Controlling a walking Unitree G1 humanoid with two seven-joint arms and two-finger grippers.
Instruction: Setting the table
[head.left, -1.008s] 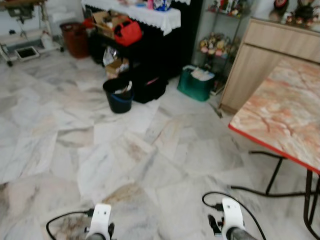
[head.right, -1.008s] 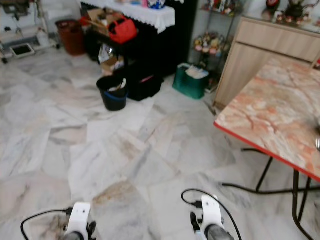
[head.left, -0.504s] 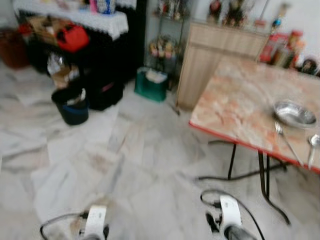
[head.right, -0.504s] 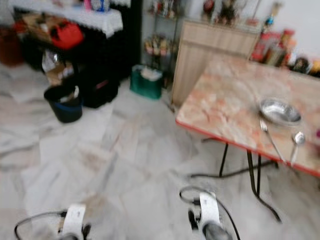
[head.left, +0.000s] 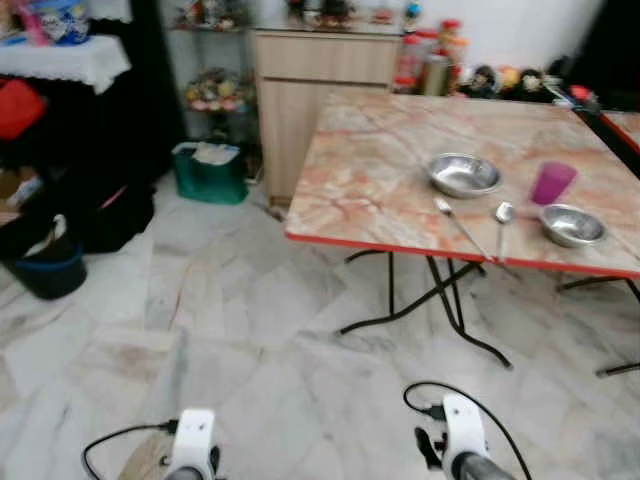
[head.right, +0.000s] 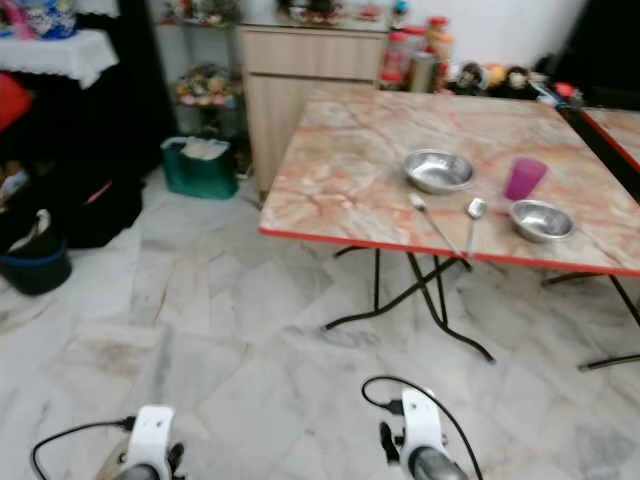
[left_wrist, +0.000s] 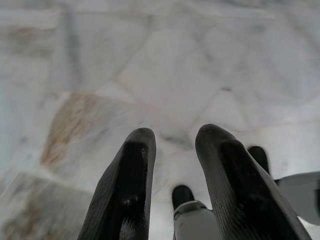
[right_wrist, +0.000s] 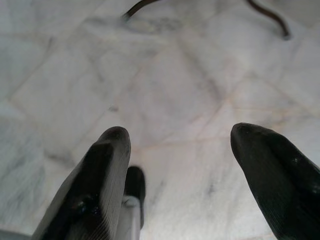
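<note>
Marble-tiled floor (head.left: 250, 330). Wooden cabinet (head.left: 320, 75) against the far wall, jars and bottles (head.left: 430, 65) on top. Green basket (head.left: 210, 172) just beside the cabinet. Dark bucket (head.left: 50, 270) near the floor's left edge. White lace-edged cloth (head.left: 60, 55) on a dark stand.

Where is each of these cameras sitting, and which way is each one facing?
Left eye view: on the head, facing forward and down at the table with two bowls, a cup, a fork and a spoon; both wrists at the bottom.
Right eye view: the head's other eye, same scene.
Left wrist view: on the left arm, looking down its left claw at the floor.
Right wrist view: on the right arm, looking down its right claw at the same floor.
</note>
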